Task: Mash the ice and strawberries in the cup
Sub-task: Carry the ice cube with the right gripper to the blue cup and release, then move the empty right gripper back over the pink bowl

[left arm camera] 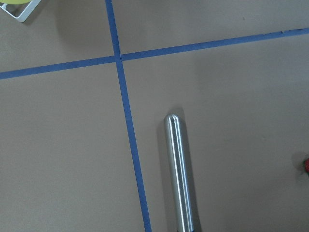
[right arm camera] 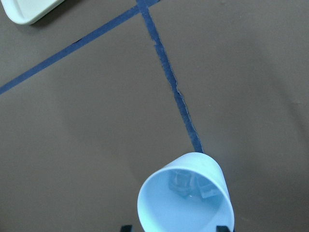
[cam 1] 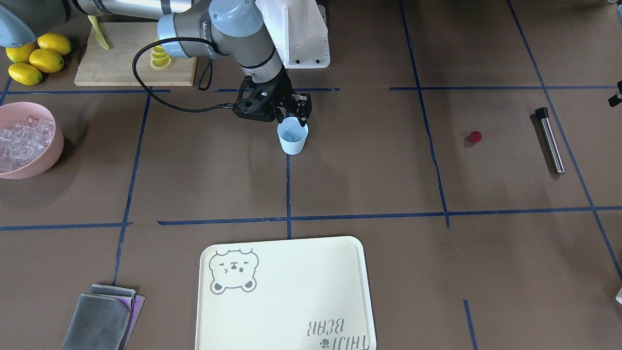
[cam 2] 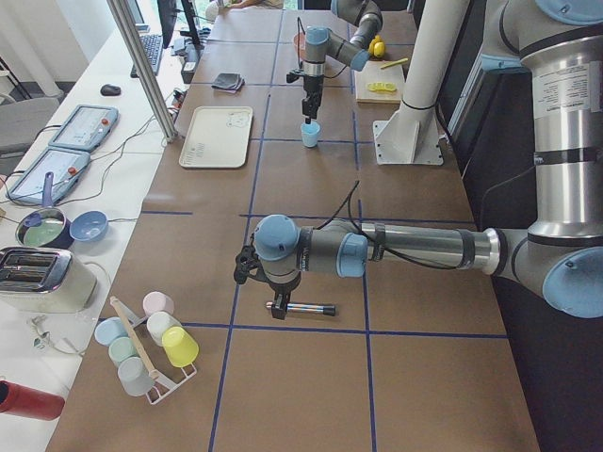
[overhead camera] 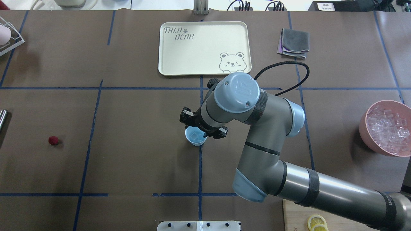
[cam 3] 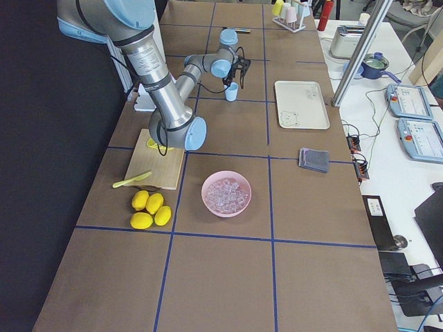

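Right fingers (cam 1: 293, 112): about half open and holding nothing. In the right wrist view only their 2 dark tips show, at the bottom edge at about 7 and 5 o'clock, 1 on either side of the cup's near rim. I am poised above the mouth, with neither tip touching the cup.

Cup (right arm camera: 186, 195): pale blue, upright on the desk (overhead camera: 135, 166) on a blue tape line. 2 pieces of ice (right arm camera: 181, 182) lie side by side on its bottom.

Strawberry (overhead camera: 53, 140): alone on the desk, well apart from the cup at its 9 o'clock in the overhead view.

Pink bowl (overhead camera: 364, 126): well apart at the cup's 3 o'clock and heaped with more cubes.

Cream tray (overhead camera: 167, 69): at the cup's 12 o'clock.

Left fingers (cam 2: 274, 303): above one end of a steel rod (left arm camera: 178, 179) that lies flat on the desk. The left wrist view shows none of their tips, so I cannot tell how they are set. The strawberry peeks in at 3 o'clock of that view, near the rod but apart from it.
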{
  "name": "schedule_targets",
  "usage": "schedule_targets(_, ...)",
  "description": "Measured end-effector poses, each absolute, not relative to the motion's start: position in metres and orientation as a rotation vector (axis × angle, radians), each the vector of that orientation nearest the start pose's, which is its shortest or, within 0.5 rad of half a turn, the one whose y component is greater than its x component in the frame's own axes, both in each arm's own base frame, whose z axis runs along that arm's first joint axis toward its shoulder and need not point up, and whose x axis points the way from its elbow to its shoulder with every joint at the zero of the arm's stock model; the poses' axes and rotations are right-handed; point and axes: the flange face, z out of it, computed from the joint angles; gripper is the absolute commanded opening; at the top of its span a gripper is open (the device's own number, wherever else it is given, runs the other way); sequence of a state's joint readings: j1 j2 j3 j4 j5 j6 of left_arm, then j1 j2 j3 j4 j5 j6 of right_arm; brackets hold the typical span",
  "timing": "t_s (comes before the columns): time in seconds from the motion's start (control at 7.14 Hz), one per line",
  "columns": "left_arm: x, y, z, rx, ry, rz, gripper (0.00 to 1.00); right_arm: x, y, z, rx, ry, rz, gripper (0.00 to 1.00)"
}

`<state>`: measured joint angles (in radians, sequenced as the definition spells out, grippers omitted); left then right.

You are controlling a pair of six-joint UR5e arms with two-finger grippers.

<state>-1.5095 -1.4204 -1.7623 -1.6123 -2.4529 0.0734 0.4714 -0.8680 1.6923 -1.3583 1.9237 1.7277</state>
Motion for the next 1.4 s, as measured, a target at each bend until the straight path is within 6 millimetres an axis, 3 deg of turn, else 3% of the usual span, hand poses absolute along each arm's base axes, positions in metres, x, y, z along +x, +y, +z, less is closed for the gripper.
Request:
schedule_targets(0.14, -0.03, -0.435, 0.621, 0.083, 0.882, 0.162, 1.0, -0.54, -0.402, 0.159, -0.161, -1.08, 0.394, 0.99)
schedule_targets(0.28, -0.03, -0.435, 0.622, 0.083, 0.882, 0.162, 1.0, -0.501, -0.422, 0.169, -0.19, -1.093, 0.409, 0.99)
schedule_targets(0.56, -0.03, -0.435, 0.622, 0.083, 0.882, 0.162, 1.0, -0.376, -0.458, 0.227, -0.248, -1.103, 0.418, 0.99)
schedule_targets(0.7, -0.03, -0.435, 0.622, 0.082, 0.882, 0.162, 1.0, -0.314, -0.459, 0.271, -0.231, -1.086, 0.41, 0.99)
schedule_targets(0.84, -0.03, -0.435, 0.622, 0.082, 0.882, 0.162, 1.0, -0.264, -0.453, 0.321, -0.201, -1.048, 0.391, 0.99)
schedule_targets(1.12, -0.03, -0.435, 0.622, 0.082, 0.882, 0.162, 1.0, -0.177, -0.432, 0.427, -0.114, -0.941, 0.272, 0.99)
schedule_targets(1.4, -0.03, -0.435, 0.622, 0.081, 0.882, 0.162, 1.0, -0.112, -0.422, 0.504, -0.061, -0.881, 0.15, 0.99)
